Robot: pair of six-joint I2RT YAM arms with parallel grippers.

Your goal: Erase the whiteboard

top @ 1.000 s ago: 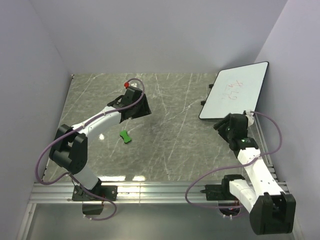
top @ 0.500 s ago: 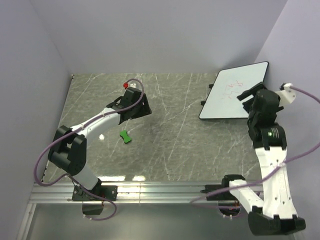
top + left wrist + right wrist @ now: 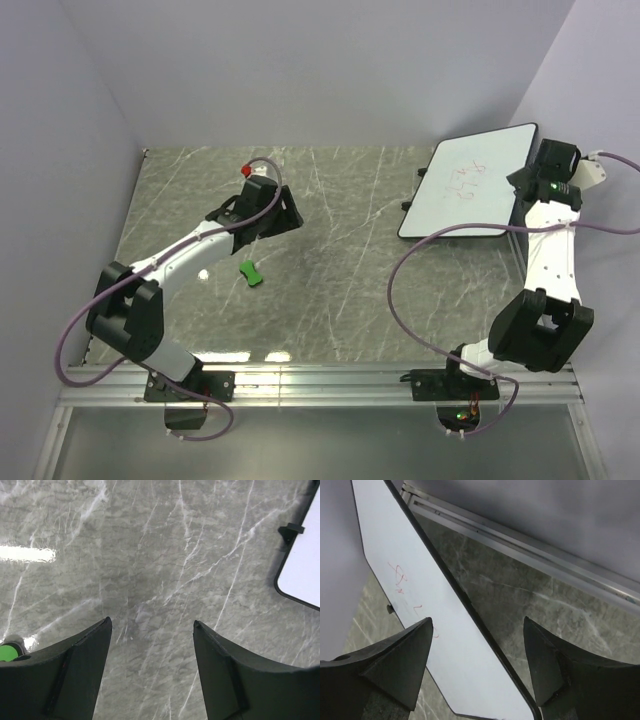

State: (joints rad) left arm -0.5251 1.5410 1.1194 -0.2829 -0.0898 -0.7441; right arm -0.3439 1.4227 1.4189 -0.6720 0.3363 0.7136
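At the near edge, an aluminium rail (image 3: 320, 385) is seen, to which both arm bases are bolted. Further in, a small green eraser (image 3: 251, 272) is found lying on the grey marbled table (image 3: 340, 290), just nearer than the left claw (image 3: 151, 622). That claw is held released above bare table, with nothing between its fingers. In the left wrist view the eraser is glimpsed beside one finger. A small red object (image 3: 246, 170) is seen just beyond the left arm's wrist. At the far right of the table, the whiteboard (image 3: 465, 185) is set close to the right wall, and faint red scribbles (image 3: 467, 180) are marked across it. The right claw (image 3: 477, 621) is spread wide at the board's right-hand edge, and the black rim is seen running between its fingers. Whether they touch it cannot be told.
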